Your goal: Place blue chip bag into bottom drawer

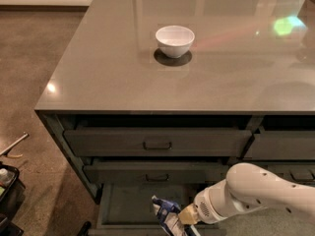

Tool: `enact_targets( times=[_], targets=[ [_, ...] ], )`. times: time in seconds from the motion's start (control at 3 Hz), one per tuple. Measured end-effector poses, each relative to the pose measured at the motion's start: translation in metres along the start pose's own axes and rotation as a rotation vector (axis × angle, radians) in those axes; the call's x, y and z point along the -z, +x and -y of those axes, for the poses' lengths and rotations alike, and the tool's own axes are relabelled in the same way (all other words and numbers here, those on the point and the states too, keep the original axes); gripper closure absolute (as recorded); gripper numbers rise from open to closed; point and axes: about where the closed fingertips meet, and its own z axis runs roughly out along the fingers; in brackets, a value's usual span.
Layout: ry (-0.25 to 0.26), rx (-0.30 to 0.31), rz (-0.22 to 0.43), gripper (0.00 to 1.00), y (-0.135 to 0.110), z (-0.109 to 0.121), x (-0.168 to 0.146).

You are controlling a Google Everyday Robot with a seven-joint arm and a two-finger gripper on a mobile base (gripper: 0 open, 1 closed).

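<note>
The blue chip bag (166, 214), crumpled dark blue foil with white panels, hangs over the open bottom drawer (125, 205) at the lower middle of the view. My gripper (183, 217) is at the end of the white arm (251, 193) that comes in from the right, and it is shut on the bag's right side. The bag sits low over the drawer's dark interior, near its front. I cannot tell whether the bag touches the drawer floor.
A white bowl (174, 41) stands on the grey countertop (98, 77). Two shallower handled drawers (157, 142) are above the open one. Narrower drawers (285, 146) are on the right. Dark objects (7, 191) lie on the floor at the left.
</note>
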Motion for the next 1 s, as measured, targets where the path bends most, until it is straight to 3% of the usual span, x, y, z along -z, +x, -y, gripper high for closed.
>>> enact_targets(
  times=[0.33,1.0],
  targets=[
    [-0.010,0.015,0.043,1.00,-0.014,0.017,-0.005],
    [-0.169,0.123,0.140,1.00,-0.054,0.044,-0.057]
  ],
)
